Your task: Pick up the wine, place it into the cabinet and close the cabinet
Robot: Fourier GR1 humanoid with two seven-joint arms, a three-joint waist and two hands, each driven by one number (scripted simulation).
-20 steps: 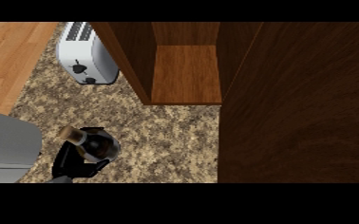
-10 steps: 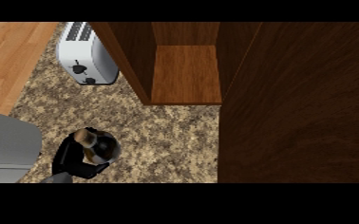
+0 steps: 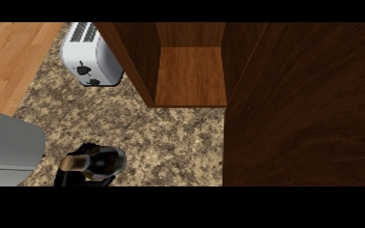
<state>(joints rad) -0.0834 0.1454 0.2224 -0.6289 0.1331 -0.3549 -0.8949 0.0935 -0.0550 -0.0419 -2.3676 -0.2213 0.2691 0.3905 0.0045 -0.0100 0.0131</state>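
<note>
The wine bottle (image 3: 107, 160) shows from above at the lower left of the granite counter (image 3: 171, 140), dark body with its brownish neck (image 3: 74, 162) tipped to the left. My left hand (image 3: 80, 178) comes in from the lower edge with its black fingers curled round the bottle; much of the hand is hidden under it. The cabinet (image 3: 189, 75) stands open up and to the right of the bottle, its wooden shelf bare. Its open door (image 3: 299, 106) fills the right side. My right hand shows nowhere.
A white toaster (image 3: 89, 55) stands at the upper left, next to the cabinet's left wall (image 3: 132, 58). A large grey shape (image 3: 18, 149) sits at the left edge beside the hand. Light wooden floor (image 3: 21, 58) lies beyond the counter's left edge.
The bottle in the hand has shifted slightly toward the lower edge and right, and its neck now tips more to the left. Cabinet and toaster have not moved.
</note>
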